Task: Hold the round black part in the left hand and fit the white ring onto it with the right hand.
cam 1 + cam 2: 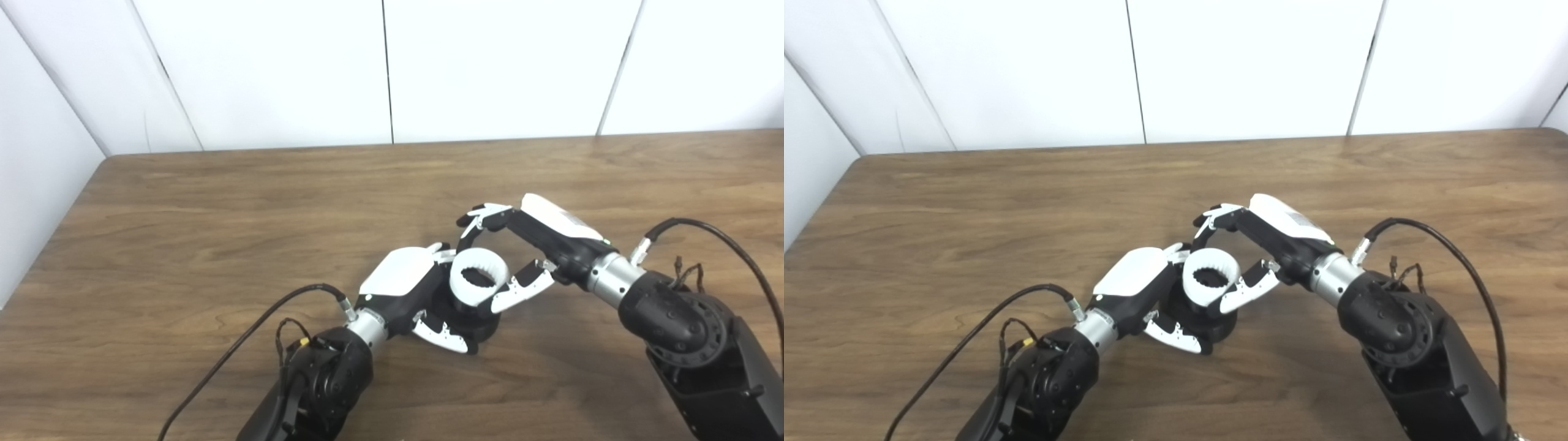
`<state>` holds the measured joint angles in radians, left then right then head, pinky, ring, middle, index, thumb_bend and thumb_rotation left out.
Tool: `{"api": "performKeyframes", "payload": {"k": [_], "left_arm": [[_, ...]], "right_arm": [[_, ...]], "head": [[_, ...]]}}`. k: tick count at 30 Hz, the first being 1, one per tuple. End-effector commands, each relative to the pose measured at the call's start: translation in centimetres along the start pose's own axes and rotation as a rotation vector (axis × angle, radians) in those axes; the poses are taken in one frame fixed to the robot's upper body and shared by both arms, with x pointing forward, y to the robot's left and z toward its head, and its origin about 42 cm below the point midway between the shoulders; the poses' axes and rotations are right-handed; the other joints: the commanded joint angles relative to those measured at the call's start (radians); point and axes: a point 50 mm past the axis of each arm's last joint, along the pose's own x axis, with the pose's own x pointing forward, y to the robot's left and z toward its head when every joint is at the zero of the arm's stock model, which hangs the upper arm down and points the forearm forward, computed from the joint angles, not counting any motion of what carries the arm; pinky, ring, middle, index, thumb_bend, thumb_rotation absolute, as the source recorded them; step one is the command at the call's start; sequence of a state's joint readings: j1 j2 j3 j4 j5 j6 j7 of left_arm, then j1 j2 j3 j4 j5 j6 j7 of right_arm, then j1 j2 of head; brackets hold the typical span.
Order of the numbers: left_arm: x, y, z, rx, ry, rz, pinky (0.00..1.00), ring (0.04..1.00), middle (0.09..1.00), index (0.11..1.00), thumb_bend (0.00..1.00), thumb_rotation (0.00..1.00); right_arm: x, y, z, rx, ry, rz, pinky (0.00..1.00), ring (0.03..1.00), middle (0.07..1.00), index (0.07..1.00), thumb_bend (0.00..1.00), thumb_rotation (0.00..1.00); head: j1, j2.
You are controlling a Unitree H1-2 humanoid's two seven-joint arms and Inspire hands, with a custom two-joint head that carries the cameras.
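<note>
Wooden table (184, 245) (bare): white ring (479, 278) atop black part (471, 318).

The bench (184, 202) is brown wood-grain with a soft sheen. The white ring (479, 280) looks like smooth matt plastic, toothed inside; the round black part (471, 321) is matt black. Each robot hand wears glossy white shells.

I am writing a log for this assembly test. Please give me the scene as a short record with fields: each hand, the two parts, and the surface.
left hand: wrapped around the round black part, holding it on the table
right hand: fingers around the white ring, thumb at its near side
round black part: low on the table, mostly hidden by the left hand
white ring: sits on top of the black part, toothed inside; full seating cannot be told
table: brown wood, white wall panels behind
</note>
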<state>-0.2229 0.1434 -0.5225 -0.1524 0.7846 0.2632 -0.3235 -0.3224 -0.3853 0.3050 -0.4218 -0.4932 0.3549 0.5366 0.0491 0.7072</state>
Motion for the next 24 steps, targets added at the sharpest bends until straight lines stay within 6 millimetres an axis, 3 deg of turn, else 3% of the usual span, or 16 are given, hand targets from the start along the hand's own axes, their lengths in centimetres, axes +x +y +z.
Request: {"api": "performKeyframes", "payload": {"k": [1,24], "left_arm": [[-0.3,-1.5,-0.8,-0.026,0.042,-0.109,0.87,0.973,0.907,0.754,0.94,0.27],[-0.5,-1.4,-0.4,-0.018,0.034,-0.109,0.88,0.971,0.907,0.759,0.94,0.27]], "right_arm": [[0.4,-0.9,0.8,-0.036,-0.061,-0.053,0.83,0.919,0.836,0.487,0.53,0.14],[0.7,0.3,-0.2,-0.010,-0.048,-0.046,0.84,0.919,0.839,0.487,0.53,0.14]], "head": [[0.001,0.001],[0.008,0.004]]}}
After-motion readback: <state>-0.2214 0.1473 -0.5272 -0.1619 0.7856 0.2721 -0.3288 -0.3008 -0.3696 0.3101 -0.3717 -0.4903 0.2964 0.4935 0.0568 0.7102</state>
